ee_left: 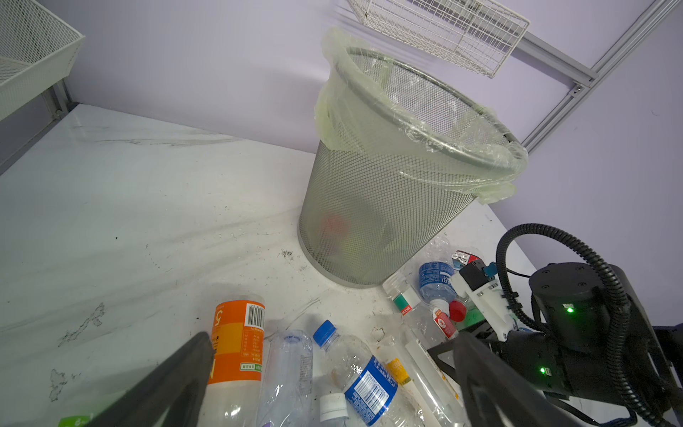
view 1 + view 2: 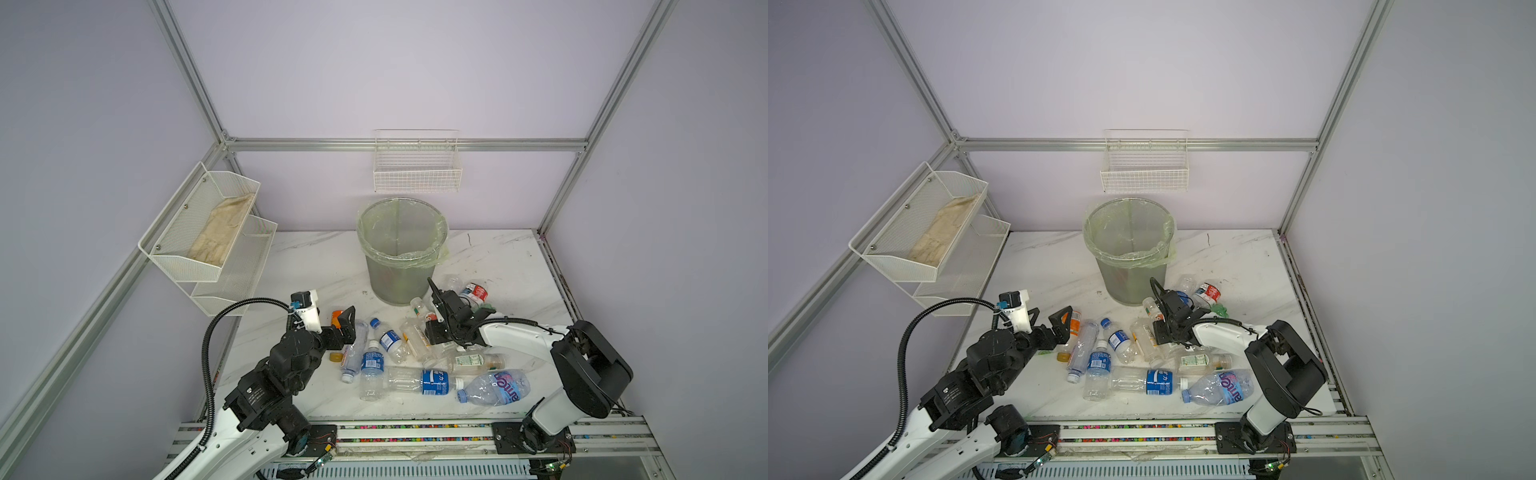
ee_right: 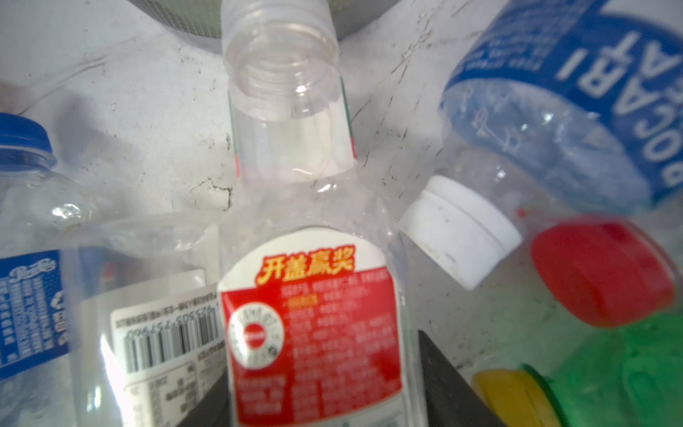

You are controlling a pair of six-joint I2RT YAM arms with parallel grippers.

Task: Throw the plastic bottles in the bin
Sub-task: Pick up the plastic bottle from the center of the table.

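Several clear plastic bottles (image 2: 415,357) lie scattered on the white marble table in front of the bin (image 2: 401,257), a grey mesh wastebasket with a pale green bag (image 1: 388,207). My right gripper (image 3: 321,369) is low in the pile beside the bin, its fingers pressed on either side of an uncapped bottle with a red label (image 3: 306,314). In both top views it sits just right of the bin's foot (image 2: 430,322) (image 2: 1156,320). My left gripper (image 1: 332,377) hangs open above an orange-labelled bottle (image 1: 236,344) and a blue-capped one (image 1: 369,384), holding nothing (image 2: 353,328).
A white wire basket (image 2: 417,166) hangs on the back wall above the bin. A white mesh two-tier shelf (image 2: 208,232) holding a cloth juts from the left wall. A green bottle (image 3: 628,369) and a blue-labelled one (image 3: 573,111) crowd the right gripper.
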